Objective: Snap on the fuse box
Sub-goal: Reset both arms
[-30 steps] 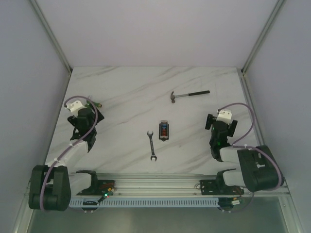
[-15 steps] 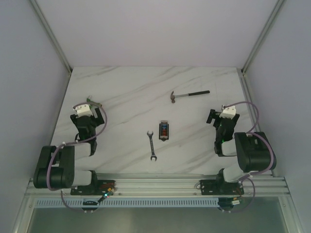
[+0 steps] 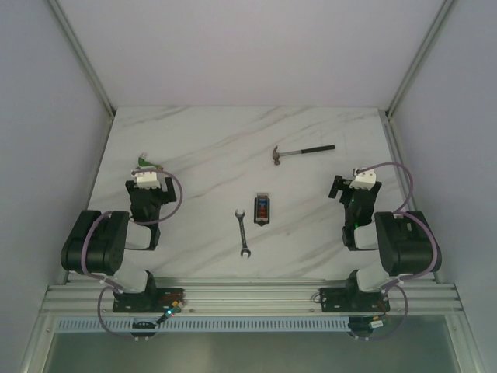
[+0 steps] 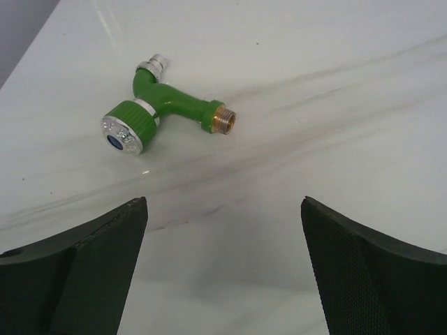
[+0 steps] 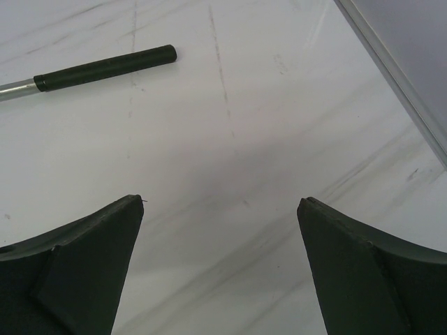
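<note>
My left hand point(image 4: 223, 206) spread wide and empty, well left of the fuse box point(image 3: 262, 208), my right hand point(image 5: 220, 202) spread the same, well right of it, wrench point(image 3: 243, 231) just left of the box on the desk point(image 3: 202, 148), hammer point(image 3: 303, 152) beyond it.

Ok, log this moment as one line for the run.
left gripper open, empty | right gripper open, empty | fuse box untouched, apart from both

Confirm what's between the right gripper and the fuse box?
Nothing. The top view shows bare table between the right gripper and the fuse box; the hammer lies farther back, off that line.
</note>
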`<state>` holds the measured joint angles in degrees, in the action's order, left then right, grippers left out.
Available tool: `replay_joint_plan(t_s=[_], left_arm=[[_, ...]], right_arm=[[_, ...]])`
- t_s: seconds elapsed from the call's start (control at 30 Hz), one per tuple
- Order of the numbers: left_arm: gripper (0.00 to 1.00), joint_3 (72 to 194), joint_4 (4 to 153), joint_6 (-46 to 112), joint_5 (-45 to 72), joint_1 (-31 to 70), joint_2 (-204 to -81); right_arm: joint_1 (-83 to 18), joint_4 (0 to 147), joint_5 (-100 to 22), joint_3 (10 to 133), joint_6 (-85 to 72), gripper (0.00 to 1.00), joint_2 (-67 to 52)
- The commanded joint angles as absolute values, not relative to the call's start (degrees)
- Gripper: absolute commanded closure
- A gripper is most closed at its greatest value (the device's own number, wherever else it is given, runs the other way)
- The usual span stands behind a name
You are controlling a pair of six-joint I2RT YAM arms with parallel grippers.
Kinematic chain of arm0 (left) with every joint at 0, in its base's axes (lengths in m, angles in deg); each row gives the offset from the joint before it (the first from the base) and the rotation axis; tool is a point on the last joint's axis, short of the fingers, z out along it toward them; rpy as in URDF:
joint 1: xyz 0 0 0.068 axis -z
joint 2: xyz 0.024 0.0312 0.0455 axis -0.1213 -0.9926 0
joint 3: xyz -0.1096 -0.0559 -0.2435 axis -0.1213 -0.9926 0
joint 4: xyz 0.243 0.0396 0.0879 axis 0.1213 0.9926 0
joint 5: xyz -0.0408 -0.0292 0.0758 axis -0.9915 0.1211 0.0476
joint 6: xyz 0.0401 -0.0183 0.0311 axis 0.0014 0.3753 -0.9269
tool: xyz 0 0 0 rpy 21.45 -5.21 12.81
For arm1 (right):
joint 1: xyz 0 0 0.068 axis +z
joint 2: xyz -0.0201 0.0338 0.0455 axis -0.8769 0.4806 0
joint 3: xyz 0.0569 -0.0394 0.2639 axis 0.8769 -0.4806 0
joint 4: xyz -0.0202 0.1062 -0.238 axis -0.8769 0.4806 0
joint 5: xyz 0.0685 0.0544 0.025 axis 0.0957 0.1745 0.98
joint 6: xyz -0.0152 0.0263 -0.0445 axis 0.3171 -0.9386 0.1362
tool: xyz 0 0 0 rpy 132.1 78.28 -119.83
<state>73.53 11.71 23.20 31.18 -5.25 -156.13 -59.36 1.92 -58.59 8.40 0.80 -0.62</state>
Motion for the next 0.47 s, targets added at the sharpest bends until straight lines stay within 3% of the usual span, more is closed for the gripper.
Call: replay_joint_plan(t_s=[0.0, 0.43], left_arm=[[0.00, 74.4, 8.2, 22.0, 33.0, -4.7, -155.9], [0.00, 74.7, 8.7, 21.9, 33.5, -4.3, -156.0]], right_arm=[[-59.6, -0.8, -58.2, 9.3, 0.7, 0.00, -1.1], [-59.6, -0.7, -58.2, 9.3, 0.7, 0.00, -1.1]])
